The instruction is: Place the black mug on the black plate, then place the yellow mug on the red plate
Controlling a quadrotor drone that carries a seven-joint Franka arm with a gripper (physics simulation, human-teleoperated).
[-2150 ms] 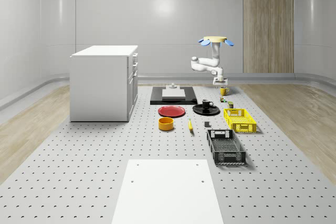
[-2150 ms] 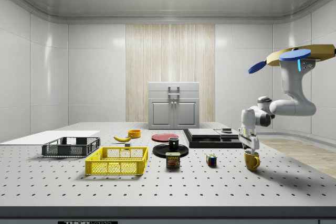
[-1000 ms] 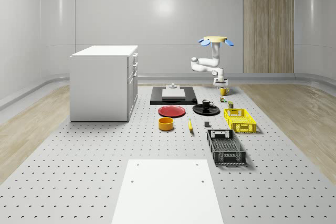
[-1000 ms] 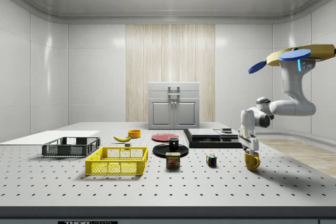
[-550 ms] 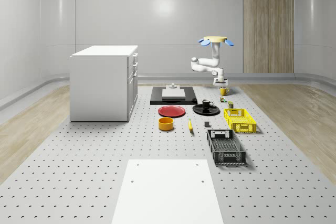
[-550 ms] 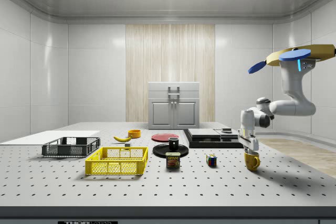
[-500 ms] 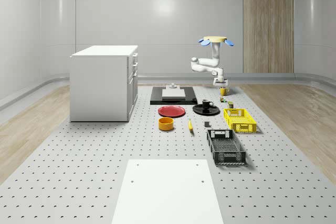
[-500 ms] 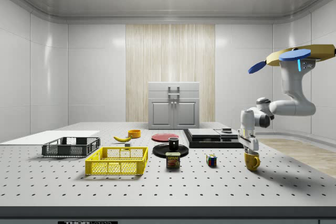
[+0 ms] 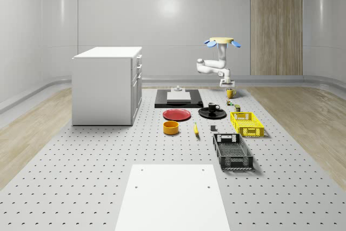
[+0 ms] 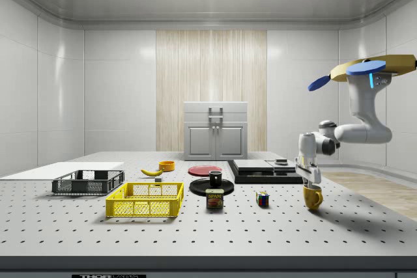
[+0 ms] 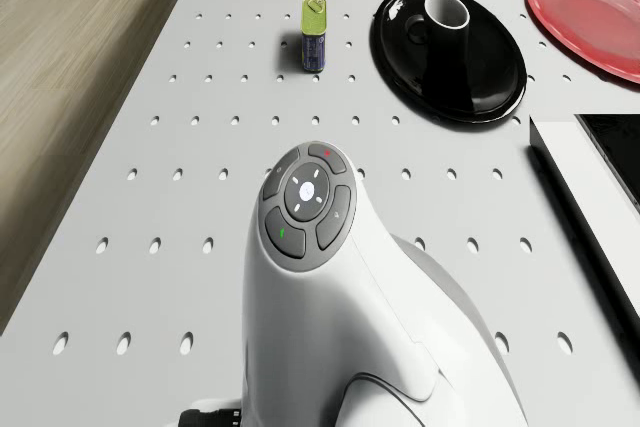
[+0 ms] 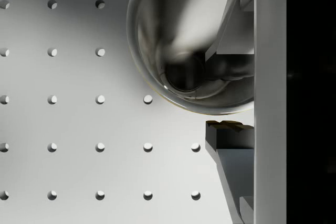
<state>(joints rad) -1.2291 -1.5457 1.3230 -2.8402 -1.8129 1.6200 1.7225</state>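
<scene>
The yellow mug (image 10: 313, 196) hangs just above the table near its far edge, at the side view's right. My gripper (image 10: 311, 183) is shut on its rim. In the wrist view one finger (image 12: 231, 24) is inside the mug (image 12: 173, 35) and the other (image 12: 231, 150) is outside its wall. The drone (image 10: 374, 68) hovers high beyond the table's edge, its arm bent down to the mug (image 9: 230, 93). The black mug (image 9: 213, 107) stands on the black plate (image 9: 212, 114), and the red plate (image 9: 177, 114) lies bare to that plate's left in the whole-scene view.
A black slab (image 9: 178, 98) lies behind the plates. A green can (image 11: 315, 35), a colour cube (image 10: 262, 199), a yellow crate (image 9: 246, 124) and a black crate (image 9: 232, 151) lie near the plates. An orange bowl (image 9: 171, 127) and a banana (image 9: 195, 129) lie in front, with a white cabinet (image 9: 108, 85) at the left.
My fingers have shut on the yellow mug's rim. The mug and gripper now sit slightly higher than half a second ago. The drone has held its place.
</scene>
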